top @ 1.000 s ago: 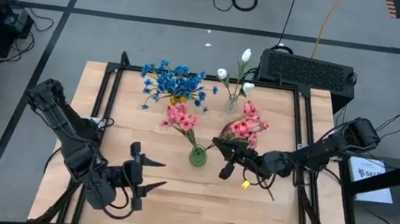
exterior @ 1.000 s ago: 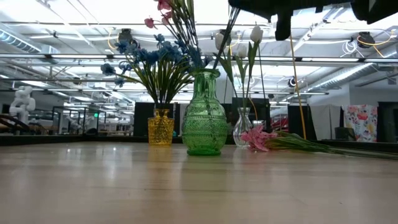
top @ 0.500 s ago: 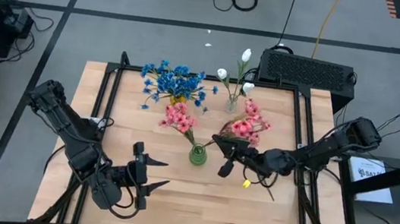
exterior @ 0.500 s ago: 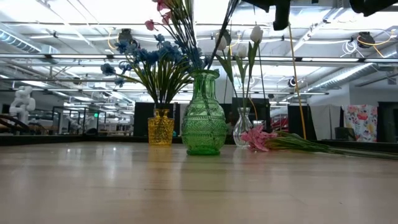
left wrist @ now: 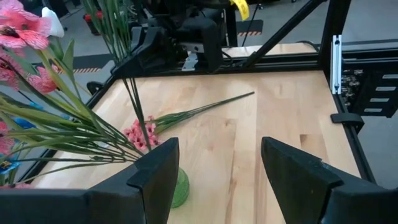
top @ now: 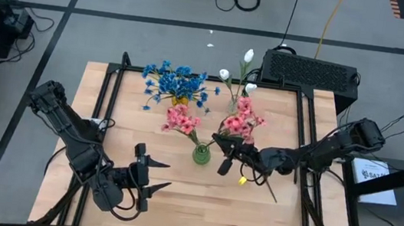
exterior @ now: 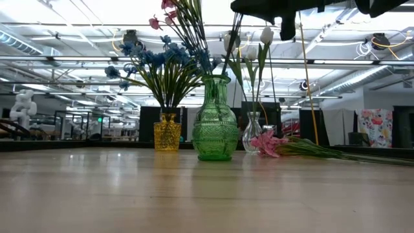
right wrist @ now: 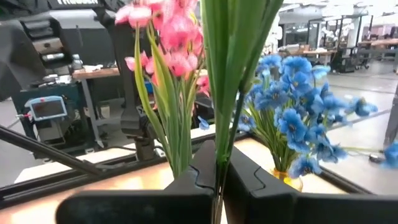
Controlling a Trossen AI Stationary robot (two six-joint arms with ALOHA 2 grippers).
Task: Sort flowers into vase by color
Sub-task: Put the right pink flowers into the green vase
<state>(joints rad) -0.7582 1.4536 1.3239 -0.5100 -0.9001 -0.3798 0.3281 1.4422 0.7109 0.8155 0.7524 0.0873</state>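
Seen from above: right pincer [top: 225, 156] just right of the green vase [top: 200, 156] at mid counter [top: 176, 195], clamped together on the stem of a pink sprig [top: 240, 118] whose blooms reach toward the far edge. Second pink bunch [top: 182, 118] already standing in that green vase. Blue flowers [top: 175, 81] in a yellow vase [exterior: 167, 133] and white buds [top: 249, 55] in a clear vase [exterior: 251, 136] near the far edge. Left pincer [top: 149, 177] waiting near the front, fingers apart and holding nothing. From counter height: one more pink sprig [exterior: 268, 143] lying flat to the right of the clear vase, stem trailing rightward, partly hidden from above by the right arm. From the left wrist: that same lying sprig [left wrist: 186, 115] on the bare wood beyond the green vase. From the right wrist: closed fingers [right wrist: 249, 180] pinching the green stem [right wrist: 224, 81], pink blooms and blue flowers beyond.
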